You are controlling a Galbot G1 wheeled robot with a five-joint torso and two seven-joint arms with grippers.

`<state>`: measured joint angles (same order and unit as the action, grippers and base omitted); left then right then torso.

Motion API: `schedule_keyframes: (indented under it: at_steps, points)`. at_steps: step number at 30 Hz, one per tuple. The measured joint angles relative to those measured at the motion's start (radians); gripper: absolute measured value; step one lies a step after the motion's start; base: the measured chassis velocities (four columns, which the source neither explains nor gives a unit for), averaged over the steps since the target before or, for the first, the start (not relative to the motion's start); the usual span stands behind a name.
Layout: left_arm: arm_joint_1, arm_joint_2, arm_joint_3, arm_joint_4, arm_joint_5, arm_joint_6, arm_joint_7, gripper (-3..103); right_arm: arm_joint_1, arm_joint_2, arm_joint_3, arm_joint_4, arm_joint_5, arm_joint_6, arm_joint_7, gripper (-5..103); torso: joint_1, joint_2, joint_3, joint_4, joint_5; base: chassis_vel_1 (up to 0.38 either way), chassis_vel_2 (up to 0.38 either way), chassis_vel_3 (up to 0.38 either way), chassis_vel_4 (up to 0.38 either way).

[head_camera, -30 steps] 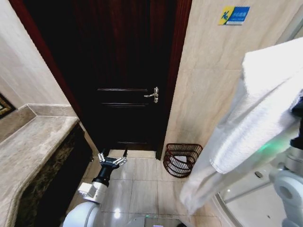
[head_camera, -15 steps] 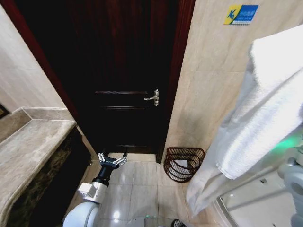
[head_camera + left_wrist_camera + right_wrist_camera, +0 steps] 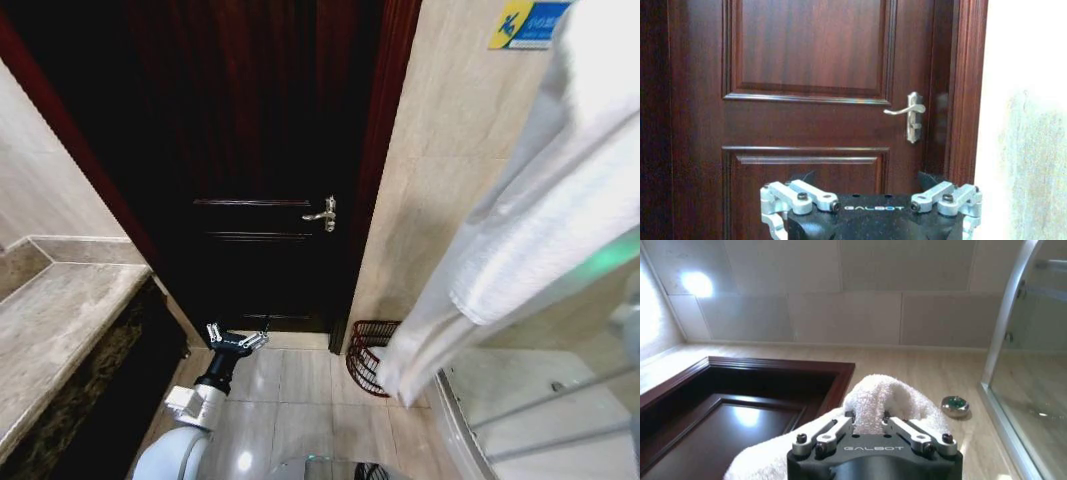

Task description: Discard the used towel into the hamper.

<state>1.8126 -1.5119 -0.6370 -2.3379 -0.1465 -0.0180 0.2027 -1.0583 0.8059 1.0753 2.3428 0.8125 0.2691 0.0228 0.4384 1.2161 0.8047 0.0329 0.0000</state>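
The white towel (image 3: 540, 200) hangs in a long fold down the right side of the head view, its lower end near the floor. My right gripper (image 3: 870, 426) is shut on a bunched fold of the towel (image 3: 890, 392), held high up. The hamper (image 3: 363, 352), a dark reddish-brown lattice basket, stands on the floor by the door frame, its right part hidden behind the towel's lower end. My left gripper (image 3: 237, 338) hangs low in front of the door, open and holding nothing; the left wrist view shows this gripper (image 3: 867, 181) facing the door.
A dark wooden door (image 3: 260, 150) with a silver handle (image 3: 322, 213) is shut ahead. A marble counter (image 3: 50, 340) runs along the left. A curved glass shower wall (image 3: 540, 400) stands at the right. Tiled floor (image 3: 290, 400) lies between them.
The head view has shifted, so the camera moved. The towel now reaches further left in the picture and covers the right part of the hamper. The left arm stays put.
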Motion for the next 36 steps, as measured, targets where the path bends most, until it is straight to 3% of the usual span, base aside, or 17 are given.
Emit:
schedule_keyframes:
  at_steps: [16, 36]
  points:
    - [0.0, 0.0, 0.0, 0.0, 0.0, 0.0, 0.0, 100, 0.271, -0.096, -0.129, -0.19, -0.007, -0.006, -0.009, 12, 0.001, 0.0, 0.0, 0.0002, -0.0001, 0.0, 0.0, 0.0, 0.0]
    - [0.0, 0.0, 0.0, 0.0, 0.0, 0.0, 0.0, 100, 0.472, -0.112, -0.212, -0.305, -0.029, -0.022, -0.005, 12, 0.001, 0.0, 0.0, 0.0002, 0.0, 0.0, 0.0, 0.0, 0.0]
